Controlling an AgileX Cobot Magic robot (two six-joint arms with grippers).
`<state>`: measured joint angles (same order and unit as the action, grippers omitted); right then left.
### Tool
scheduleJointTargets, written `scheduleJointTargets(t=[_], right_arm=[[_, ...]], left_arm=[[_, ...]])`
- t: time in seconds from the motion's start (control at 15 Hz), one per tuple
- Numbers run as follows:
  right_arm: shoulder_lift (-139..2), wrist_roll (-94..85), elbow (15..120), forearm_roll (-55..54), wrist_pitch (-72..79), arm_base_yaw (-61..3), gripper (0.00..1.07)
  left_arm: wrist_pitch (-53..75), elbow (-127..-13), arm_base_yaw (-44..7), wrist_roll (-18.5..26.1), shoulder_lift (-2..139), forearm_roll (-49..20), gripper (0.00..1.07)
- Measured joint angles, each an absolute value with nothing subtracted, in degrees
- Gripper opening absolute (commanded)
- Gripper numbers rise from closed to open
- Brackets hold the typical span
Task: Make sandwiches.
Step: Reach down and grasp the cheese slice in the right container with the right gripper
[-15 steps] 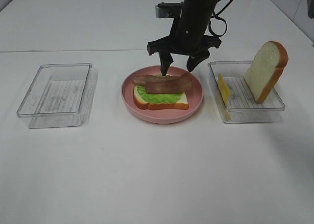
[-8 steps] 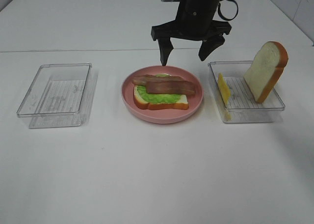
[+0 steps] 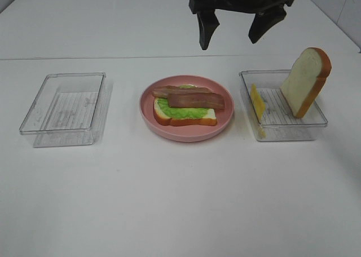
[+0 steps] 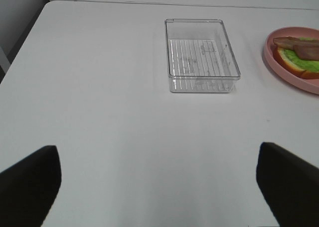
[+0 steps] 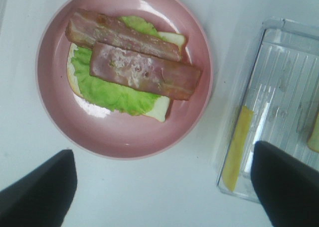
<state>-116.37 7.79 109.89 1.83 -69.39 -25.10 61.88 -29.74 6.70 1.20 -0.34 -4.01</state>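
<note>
At the centre of the high view, you had a pink plate (image 3: 186,134) carrying the part-built sandwich (image 3: 186,107). It was made up of:
- one white bread slice (image 3: 206,116) with orange-brown crust, lying flat
- a green lettuce leaf (image 3: 177,111) on top of it
- two brown bacon strips (image 3: 196,101) across the lettuce, the nearer strip overlapping the farther one

At the upper centre-right of that view, your right gripper (image 3: 229,41) hung above the table behind the plate. Its fingers were spread wide and gripped nothing.

At the right of the frame, you had a clear plastic tray (image 3: 293,132) near the plate but not touching it. In it, a yellow cheese slice (image 3: 257,103) stood on edge against the wall nearest the plate. A second bread slice (image 3: 304,82) stood upright, tilted, at the far right corner.

At the left of the frame, you had another clear tray (image 3: 62,136), well apart from the plate.

Your left gripper (image 4: 159,187) did not show in the high view. In its own wrist view the fingers stood wide apart over the white table (image 3: 180,200) and held nothing.
</note>
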Motion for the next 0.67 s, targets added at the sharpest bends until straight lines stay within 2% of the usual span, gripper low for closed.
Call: scheduleJointTargets(t=[0.33, 0.67], right_arm=[[-115.45, 6.82, 102.85, -0.46, -69.61, -17.48, 0.92], [-119.46, 5.33, 102.85, -5.16, -69.61, -15.41, 0.91]], left_arm=[[61.88, -29.74, 6.70, 1.20, -0.34, -4.01, 1.00], [61.88, -29.74, 6.70, 1.20, -0.34, -4.01, 1.00]])
